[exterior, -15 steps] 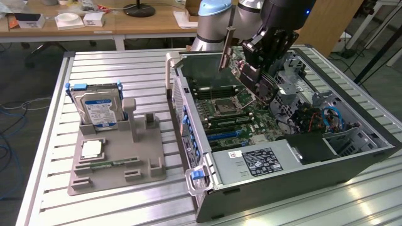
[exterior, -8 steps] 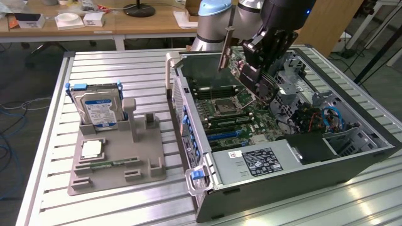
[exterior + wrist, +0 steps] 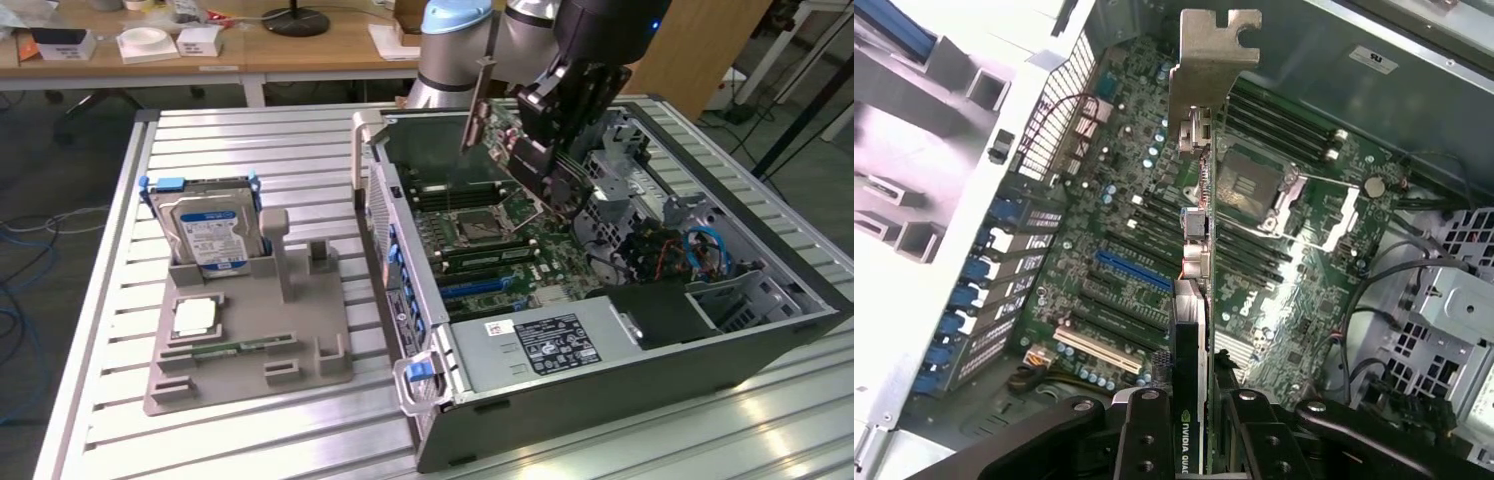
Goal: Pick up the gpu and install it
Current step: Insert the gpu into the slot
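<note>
Item: gpu (image 3: 1195,260), clamped edge-on in my part-closed jaws, hanging above the motherboard (image 3: 1299,325) inside the open case (image 3: 627,385) on the table (image 3: 240,440); handling note, my judgement: keep it square over the blue slot (image 3: 1134,270), with the bracket (image 3: 1219,50) squared up first.

gpu (image 3: 1195,262) label (image 3: 1191,442) partly off-frame

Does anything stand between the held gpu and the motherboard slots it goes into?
Nothing visible does. The claw grips the gpu edge-on over the open case, and the slots below look bare.
</note>
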Robot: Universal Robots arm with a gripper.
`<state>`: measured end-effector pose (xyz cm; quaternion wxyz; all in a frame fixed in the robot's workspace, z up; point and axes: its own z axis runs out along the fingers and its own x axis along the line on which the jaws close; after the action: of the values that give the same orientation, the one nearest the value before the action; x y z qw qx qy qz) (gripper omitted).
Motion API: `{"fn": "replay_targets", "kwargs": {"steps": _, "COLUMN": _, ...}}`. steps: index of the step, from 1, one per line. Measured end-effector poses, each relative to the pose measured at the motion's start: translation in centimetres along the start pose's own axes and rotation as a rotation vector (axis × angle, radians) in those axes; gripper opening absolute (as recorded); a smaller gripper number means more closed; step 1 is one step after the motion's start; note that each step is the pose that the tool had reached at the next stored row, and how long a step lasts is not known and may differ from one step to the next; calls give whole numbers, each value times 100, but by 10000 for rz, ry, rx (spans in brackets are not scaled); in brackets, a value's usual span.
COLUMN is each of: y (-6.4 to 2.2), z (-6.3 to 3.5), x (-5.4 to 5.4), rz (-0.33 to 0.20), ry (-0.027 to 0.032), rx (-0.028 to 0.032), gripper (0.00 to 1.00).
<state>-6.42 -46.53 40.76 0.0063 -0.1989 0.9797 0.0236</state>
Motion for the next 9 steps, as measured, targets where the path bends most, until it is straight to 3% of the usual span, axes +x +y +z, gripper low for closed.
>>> {"fn": "replay_targets", "kwargs": {"steps": 9, "y": -1, "z": 0, "x": -1, "rz": -349, "ry": 15, "rx": -8, "gripper": 26}}
